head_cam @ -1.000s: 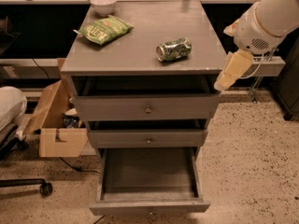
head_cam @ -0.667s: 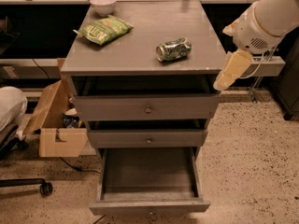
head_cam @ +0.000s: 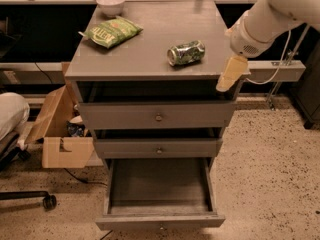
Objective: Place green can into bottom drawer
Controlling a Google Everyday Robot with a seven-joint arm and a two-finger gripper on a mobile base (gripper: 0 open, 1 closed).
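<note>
The green can lies on its side on the grey cabinet top, right of centre. The bottom drawer is pulled open and its inside looks empty. My gripper hangs off the white arm at the cabinet's right front corner, to the right of the can and a little higher than it, and does not touch it. It holds nothing that I can see.
A green snack bag and a white bowl sit at the back left of the top. The two upper drawers are slightly open. A cardboard box and a chair base stand on the floor to the left.
My gripper has moved a little to the left, closer to the cabinet's right front corner. The can and the drawers have not moved.
</note>
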